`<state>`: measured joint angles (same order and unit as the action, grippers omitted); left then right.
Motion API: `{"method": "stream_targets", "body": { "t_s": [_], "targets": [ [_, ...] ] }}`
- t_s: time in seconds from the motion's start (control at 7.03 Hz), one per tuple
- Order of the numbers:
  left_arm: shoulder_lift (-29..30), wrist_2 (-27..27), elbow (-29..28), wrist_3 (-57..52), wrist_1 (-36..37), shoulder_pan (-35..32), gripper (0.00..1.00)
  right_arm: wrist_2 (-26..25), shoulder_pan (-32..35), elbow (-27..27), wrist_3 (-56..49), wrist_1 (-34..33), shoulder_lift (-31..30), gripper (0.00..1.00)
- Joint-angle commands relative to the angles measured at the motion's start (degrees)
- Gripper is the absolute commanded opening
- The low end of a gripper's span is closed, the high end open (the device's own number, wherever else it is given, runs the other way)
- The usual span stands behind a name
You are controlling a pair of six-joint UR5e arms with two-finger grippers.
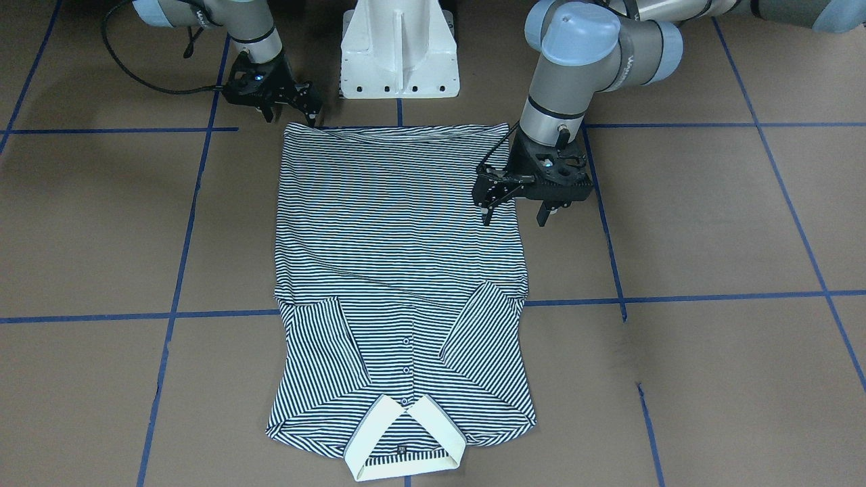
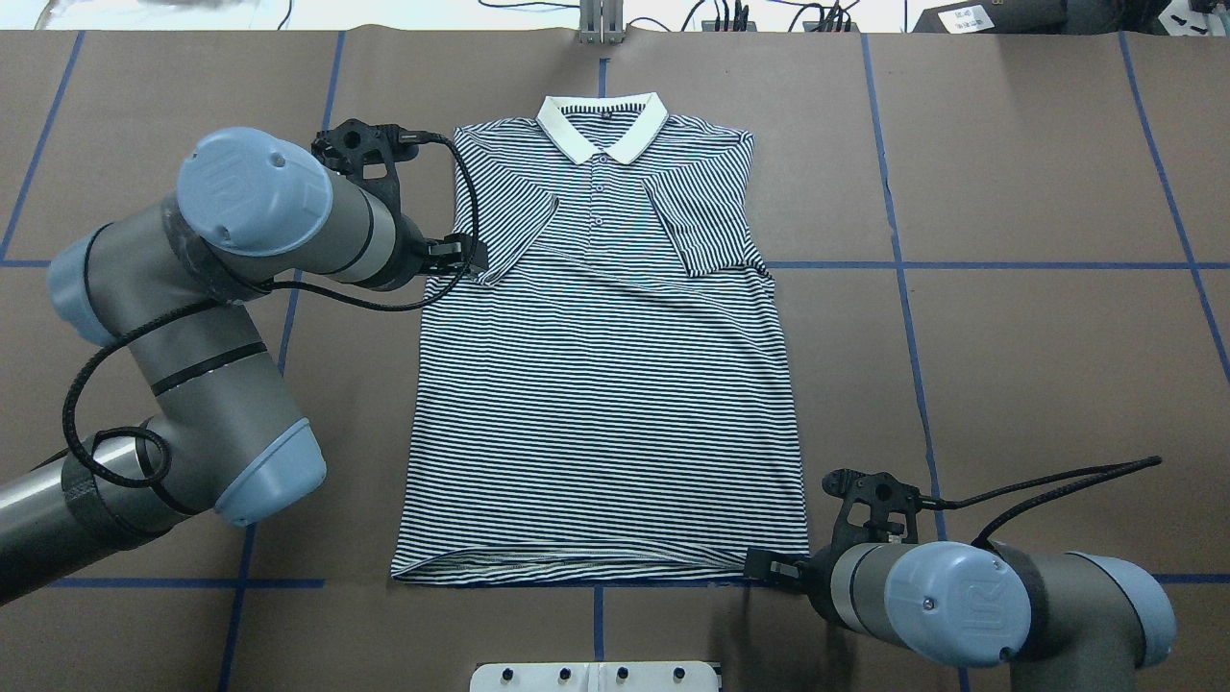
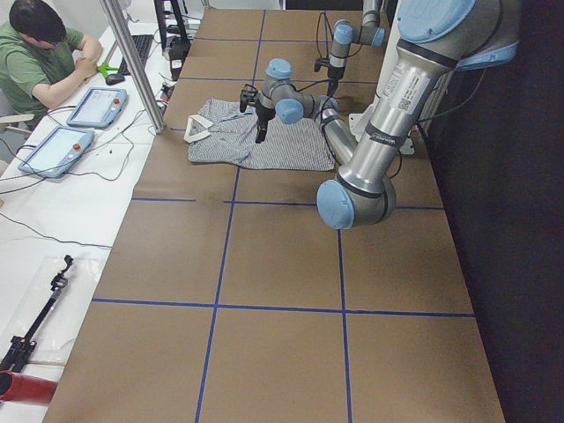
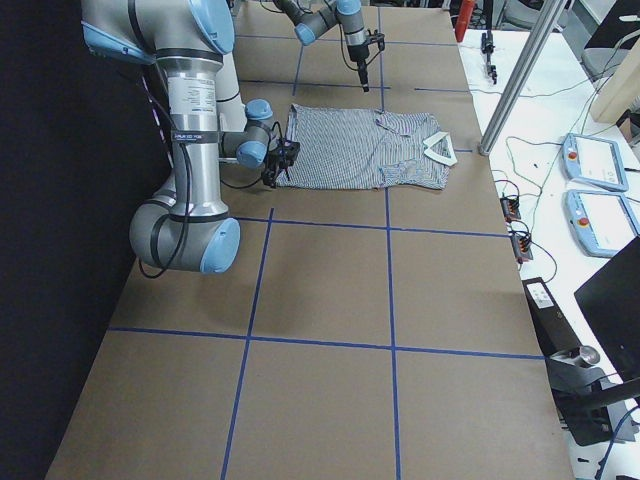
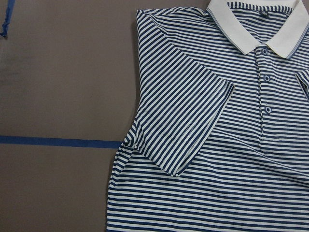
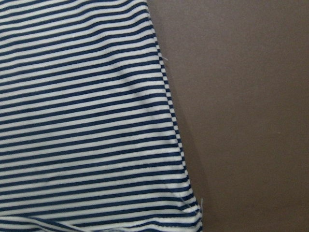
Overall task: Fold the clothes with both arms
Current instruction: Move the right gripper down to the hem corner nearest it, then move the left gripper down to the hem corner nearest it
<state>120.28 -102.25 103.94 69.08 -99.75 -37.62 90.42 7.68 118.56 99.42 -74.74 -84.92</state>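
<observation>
The striped polo shirt (image 2: 605, 384) lies flat and front up on the brown table, with its cream collar (image 2: 602, 135) at the far side and both sleeves folded in over the chest. My left gripper (image 1: 517, 213) is open and empty, raised above the shirt's left side near the folded left sleeve (image 5: 193, 121). In the overhead view the left gripper (image 2: 466, 258) is partly hidden under its wrist. My right gripper (image 1: 292, 108) is open and empty, low beside the hem's right corner (image 6: 190, 205). It also shows in the overhead view (image 2: 769, 567).
The white pedestal base (image 1: 399, 54) stands just behind the hem. Blue tape lines (image 2: 1009, 265) grid the table. Cables and boxes (image 2: 730, 14) line the far edge. An operator (image 3: 44, 53) sits with tablets (image 3: 92, 106) at a side table.
</observation>
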Motion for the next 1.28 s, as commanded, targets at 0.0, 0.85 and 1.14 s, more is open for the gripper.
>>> {"method": "stream_targets", "body": {
  "t_s": [0.0,0.85,1.14],
  "targets": [
    [-0.05,0.04,0.21,0.00,0.00,0.00,1.00,0.02,-0.03,-1.12,0.16,-0.15,0.28,1.00],
    [-0.49,0.21,0.56,0.00,0.00,0.09,1.00,0.99,1.38,-2.63,0.08,0.03,1.07,1.00],
    [-0.58,0.21,0.91,0.00,0.00,0.09,1.00,1.08,1.29,-2.80,0.43,-0.06,1.08,0.97]
  ]
}}
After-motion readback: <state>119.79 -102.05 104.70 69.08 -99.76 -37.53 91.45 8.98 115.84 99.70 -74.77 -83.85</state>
